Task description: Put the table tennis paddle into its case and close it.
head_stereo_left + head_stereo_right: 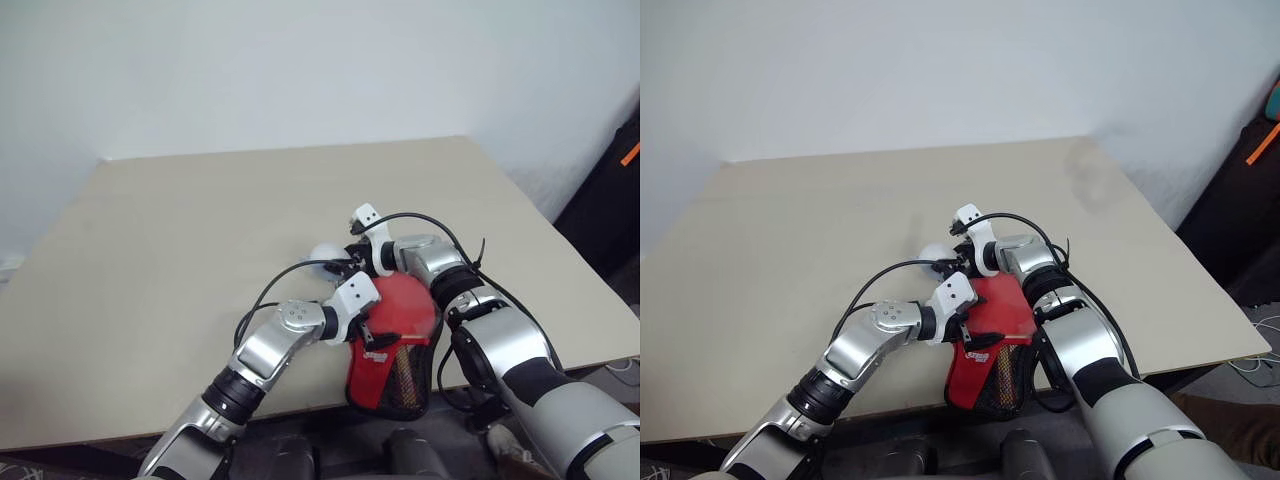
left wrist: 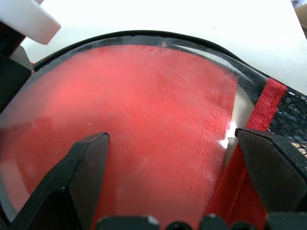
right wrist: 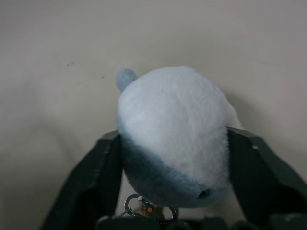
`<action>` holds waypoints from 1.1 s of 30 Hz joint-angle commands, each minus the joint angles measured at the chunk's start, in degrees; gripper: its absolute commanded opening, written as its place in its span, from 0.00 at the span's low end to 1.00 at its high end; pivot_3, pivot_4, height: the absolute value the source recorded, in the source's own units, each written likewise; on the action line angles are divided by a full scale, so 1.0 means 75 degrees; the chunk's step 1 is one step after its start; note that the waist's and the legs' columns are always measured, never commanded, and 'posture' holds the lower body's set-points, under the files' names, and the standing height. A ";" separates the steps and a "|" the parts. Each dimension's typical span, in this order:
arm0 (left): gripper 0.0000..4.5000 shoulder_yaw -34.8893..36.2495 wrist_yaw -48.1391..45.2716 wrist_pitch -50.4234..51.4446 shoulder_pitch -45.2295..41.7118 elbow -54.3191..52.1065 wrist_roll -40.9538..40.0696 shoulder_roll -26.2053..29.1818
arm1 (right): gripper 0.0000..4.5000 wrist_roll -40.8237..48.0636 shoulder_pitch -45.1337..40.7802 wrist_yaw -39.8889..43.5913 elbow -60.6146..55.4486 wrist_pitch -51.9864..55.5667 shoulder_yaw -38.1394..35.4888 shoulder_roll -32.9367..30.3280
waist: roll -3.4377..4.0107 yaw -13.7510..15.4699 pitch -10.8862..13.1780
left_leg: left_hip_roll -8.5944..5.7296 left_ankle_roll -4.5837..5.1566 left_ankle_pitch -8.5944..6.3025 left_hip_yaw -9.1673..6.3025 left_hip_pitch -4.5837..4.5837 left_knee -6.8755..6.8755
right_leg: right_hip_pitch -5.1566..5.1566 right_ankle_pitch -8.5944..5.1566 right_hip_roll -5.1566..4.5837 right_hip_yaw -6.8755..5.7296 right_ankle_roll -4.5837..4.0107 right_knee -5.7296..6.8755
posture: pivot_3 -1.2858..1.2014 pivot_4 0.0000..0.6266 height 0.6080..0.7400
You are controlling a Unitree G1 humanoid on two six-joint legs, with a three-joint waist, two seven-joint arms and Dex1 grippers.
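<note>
We see the case (image 1: 392, 362) overhanging the table's near edge, the red paddle (image 2: 144, 129) inside its clear window.

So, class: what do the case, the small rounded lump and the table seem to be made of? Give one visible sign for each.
Case: a clear, glossy plastic-like window showing red beneath, red woven trim, black mesh and a toothed zip edge.
Lump: plush fabric, white over grey, with a fuzzy matte nap; probably a soft toy.
Table: smooth, matte beige top, likely laminate or painted board; no grain shows.

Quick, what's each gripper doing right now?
Left gripper: open, over the red paddle-shaped case.
Right gripper: closing around the fluffy whitish-grey plush lump.
</note>
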 commanded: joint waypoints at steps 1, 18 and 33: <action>1.00 -0.0231 -0.0057 0.0427 0.0166 0.0352 0.0227 0.0001 | 0.43 -0.0039 -0.0249 -0.0322 -0.0025 -0.0111 -0.0249 0.0065 | 0.0001 0.0002 -0.0001 | 0.0000 0.0000 0.0001 0.0000 0.0000 0.0000 | 0.0001 0.0000 0.0000 0.0000 0.0000 0.0000 | 0.52 0.00 1.00; 1.00 -0.0186 -0.0205 0.0556 -0.0011 0.0647 0.0355 -0.0129 | 0.00 0.0221 -0.0180 -0.4000 0.0245 -0.0743 -0.1982 -0.0536 | 0.0005 0.0016 -0.0005 | -0.0005 0.0015 0.0014 -0.0004 -0.0004 0.0002 | 0.0016 -0.0002 -0.0003 0.0001 -0.0006 -0.0007 | 0.52 0.00 1.00; 1.00 -0.0225 -0.0449 0.0462 -0.0154 0.0960 0.0485 -0.0302 | 0.00 0.0864 0.2164 -0.3758 -0.3464 0.1729 -0.2766 -0.2659 | 0.0022 0.0098 -0.0014 | -0.0009 0.0025 0.0020 -0.0005 -0.0013 0.0016 | 0.0033 -0.0014 -0.0005 0.0004 -0.0011 -0.0020 | 0.52 0.00 1.00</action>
